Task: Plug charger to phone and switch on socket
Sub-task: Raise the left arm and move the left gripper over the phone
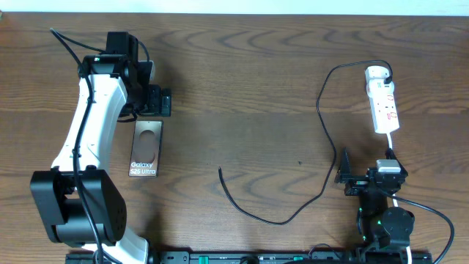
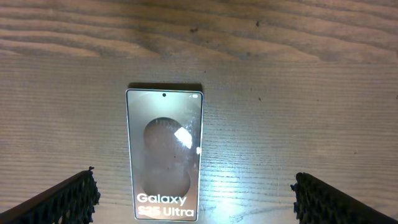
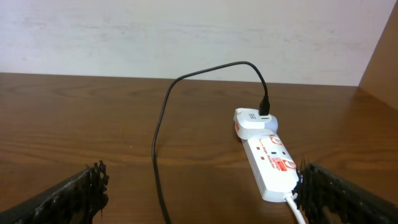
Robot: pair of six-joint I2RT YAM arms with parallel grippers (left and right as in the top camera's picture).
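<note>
The phone (image 1: 145, 149) lies flat on the wooden table at the left, its white lettering at the near end. In the left wrist view the phone (image 2: 165, 149) sits below and between my fingers, nearer the left one. My left gripper (image 1: 157, 101) (image 2: 194, 186) is open wide and holds nothing. The charger (image 1: 323, 110) runs from a white adapter (image 3: 252, 121) in the far end of the socket (image 1: 383, 103) (image 3: 270, 165) and curves across the table to its free tip (image 1: 220, 169). My right gripper (image 1: 366, 165) (image 3: 202, 174) is open and empty, its right finger close to the socket's near end.
The socket's white cord (image 1: 396, 198) leads from its near end past my right arm towards the table's front edge. A pale wall (image 3: 186, 31) stands behind the table. The charger cable (image 3: 160, 124) lies to the left of my right gripper on the tabletop.
</note>
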